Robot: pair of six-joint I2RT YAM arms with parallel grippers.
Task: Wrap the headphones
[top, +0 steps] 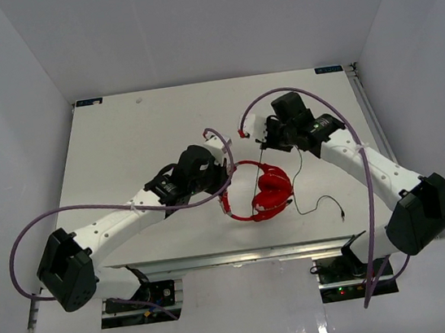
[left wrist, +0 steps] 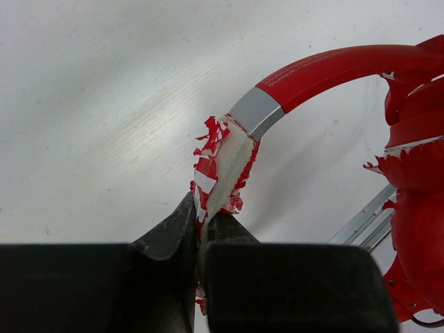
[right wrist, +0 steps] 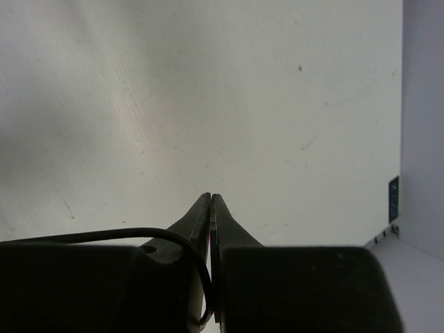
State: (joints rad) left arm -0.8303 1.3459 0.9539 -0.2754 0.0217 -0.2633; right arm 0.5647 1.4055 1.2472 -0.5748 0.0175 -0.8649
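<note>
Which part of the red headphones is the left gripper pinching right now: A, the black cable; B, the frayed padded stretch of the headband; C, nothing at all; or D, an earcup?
B: the left wrist view shows the left gripper shut on the frayed whitish padding of the headband of the headphones, apart from the earcups; the cable sits in the right gripper instead.

The headphones (top: 266, 195) are held up over the table (top: 120, 139), centre-front; my left gripper (left wrist: 202, 219) is at their left, on the headband (left wrist: 333, 66); my right gripper (right wrist: 211, 208) is behind them; the cable (top: 319, 201) trails right.
</note>
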